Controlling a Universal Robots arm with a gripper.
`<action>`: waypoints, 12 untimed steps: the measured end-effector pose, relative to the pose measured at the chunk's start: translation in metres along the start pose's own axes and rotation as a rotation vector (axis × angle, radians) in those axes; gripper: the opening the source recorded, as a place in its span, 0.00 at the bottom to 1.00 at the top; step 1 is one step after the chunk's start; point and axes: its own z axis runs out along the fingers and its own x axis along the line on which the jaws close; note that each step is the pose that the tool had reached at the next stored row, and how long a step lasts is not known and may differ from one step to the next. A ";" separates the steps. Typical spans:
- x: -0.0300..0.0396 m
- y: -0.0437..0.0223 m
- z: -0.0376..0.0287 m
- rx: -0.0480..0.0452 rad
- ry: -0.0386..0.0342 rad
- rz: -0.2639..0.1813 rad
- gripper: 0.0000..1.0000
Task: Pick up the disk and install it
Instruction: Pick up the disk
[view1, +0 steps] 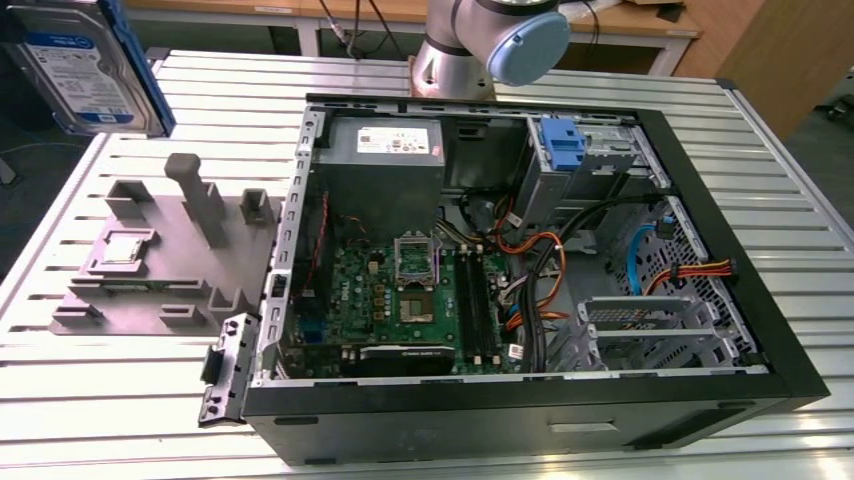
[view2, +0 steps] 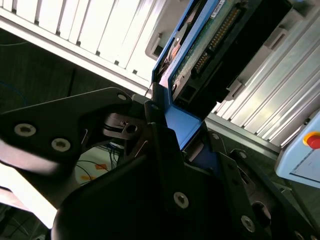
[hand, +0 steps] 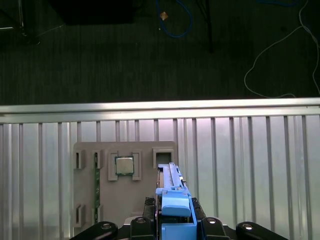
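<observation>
One disk, one gripper, one arm. One bench carries one open computer case and one grey fixture. The fixture bears one square chip and one tall post. In the case there are one mainboard, one power supply and one blue carrier. The second wrist view has one red button. On the floor lie one blue cable and one white cable.
</observation>
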 end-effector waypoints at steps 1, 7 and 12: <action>0.0000 0.0000 -0.0005 0.0000 0.0001 0.000 0.37; -0.0001 0.0001 -0.0034 0.0001 0.0000 0.000 0.37; -0.0002 0.0001 -0.0058 0.0001 0.0001 0.000 0.37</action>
